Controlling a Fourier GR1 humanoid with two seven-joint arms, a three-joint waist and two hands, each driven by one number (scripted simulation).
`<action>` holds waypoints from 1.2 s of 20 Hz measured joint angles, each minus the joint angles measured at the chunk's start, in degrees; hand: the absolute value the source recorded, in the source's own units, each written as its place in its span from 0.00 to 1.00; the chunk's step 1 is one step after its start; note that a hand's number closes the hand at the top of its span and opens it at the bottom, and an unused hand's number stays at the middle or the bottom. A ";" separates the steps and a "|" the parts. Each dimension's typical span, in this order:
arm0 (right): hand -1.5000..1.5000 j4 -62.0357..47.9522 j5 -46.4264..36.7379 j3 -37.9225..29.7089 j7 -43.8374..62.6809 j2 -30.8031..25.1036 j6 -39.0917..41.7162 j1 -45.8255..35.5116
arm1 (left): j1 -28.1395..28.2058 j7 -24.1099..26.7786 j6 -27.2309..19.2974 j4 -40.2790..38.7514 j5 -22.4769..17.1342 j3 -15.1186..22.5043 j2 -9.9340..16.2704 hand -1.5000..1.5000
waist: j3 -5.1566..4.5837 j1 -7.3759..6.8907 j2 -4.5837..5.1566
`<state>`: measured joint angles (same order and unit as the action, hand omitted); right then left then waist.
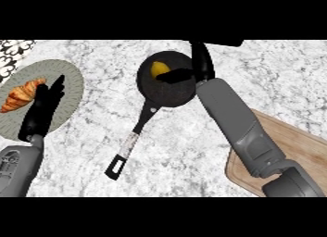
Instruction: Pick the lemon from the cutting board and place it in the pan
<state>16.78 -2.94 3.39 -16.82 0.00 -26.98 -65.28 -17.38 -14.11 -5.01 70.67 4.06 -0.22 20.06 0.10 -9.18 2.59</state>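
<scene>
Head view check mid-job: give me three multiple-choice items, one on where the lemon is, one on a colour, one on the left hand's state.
1. Where is the lemon?
A. on the cutting board
B. in the pan
C. on the plate

2. What colour is the pan?
A. red
B. white
C. black

3. How is the left hand?
A. open, fingers straight, over the plate
B. curled round the croissant
C. curled round the pan's handle

Key: 1 B, the lemon lies inside the pan beside the right hand, and the cutting board bears no lemon. 2 C, pan and handle are black. 3 A, its straight fingers lie over the plate next to the croissant, holding nothing.
</scene>
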 measured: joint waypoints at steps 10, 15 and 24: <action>0.00 -2.95 4.62 -6.14 -4.50 -5.21 2.22 -0.12 | 5.85 0.65 -0.35 2.12 -1.20 -3.18 1.53 0.50 | -0.06 5.27 -1.40; 0.00 -2.81 5.81 -7.91 -7.38 -11.79 10.27 2.76 | 7.83 1.71 -0.55 1.86 -1.04 -4.34 1.73 0.50 | -0.05 7.02 -1.83; 0.00 -1.17 5.70 -8.54 -8.88 -21.85 24.13 7.94 | 9.29 0.43 -0.17 3.76 -0.69 -5.87 2.02 0.50 | -0.06 8.25 -2.29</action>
<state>15.61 2.75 -5.15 -25.70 -21.85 -2.85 -57.34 -8.08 -13.68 -5.17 74.43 3.36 -6.09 22.08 0.04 -0.93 0.31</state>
